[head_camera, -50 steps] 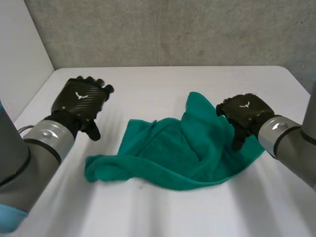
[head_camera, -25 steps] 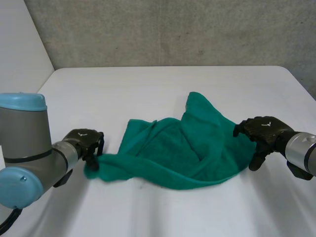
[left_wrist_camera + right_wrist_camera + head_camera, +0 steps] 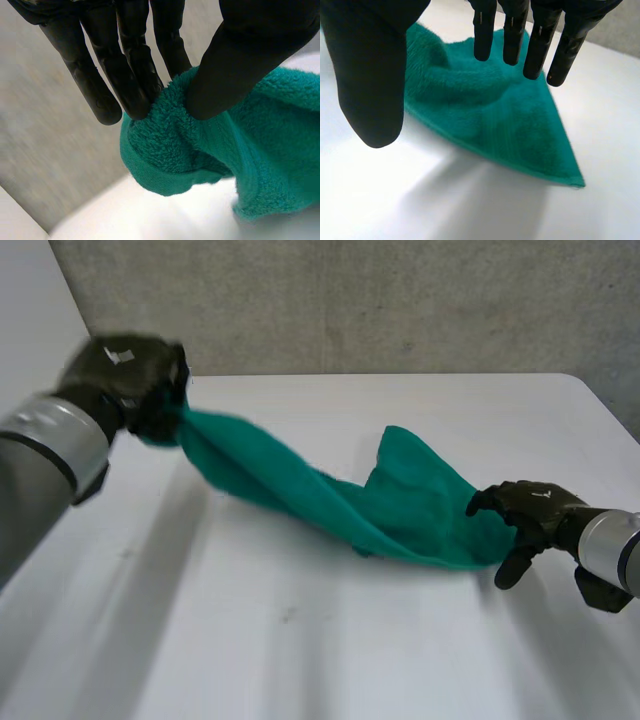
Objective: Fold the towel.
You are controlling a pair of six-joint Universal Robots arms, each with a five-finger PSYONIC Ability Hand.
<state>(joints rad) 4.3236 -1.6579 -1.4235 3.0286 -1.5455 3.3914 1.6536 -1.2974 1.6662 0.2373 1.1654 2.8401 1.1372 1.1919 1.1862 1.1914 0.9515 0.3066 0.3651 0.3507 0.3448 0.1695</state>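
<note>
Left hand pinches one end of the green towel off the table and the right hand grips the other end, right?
Not quite. The right wrist view shows the right hand open over that end of the towel; the left hand does pinch its end.

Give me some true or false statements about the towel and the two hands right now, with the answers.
1. The left hand pinches one end of the towel between thumb and fingers. True.
2. The whole towel lies flat on the table. False: the end in the left hand is held up above the table.
3. The right hand is clenched round the towel. False: its fingers are straight, at the towel's other end.
4. The towel is green. True.
</note>
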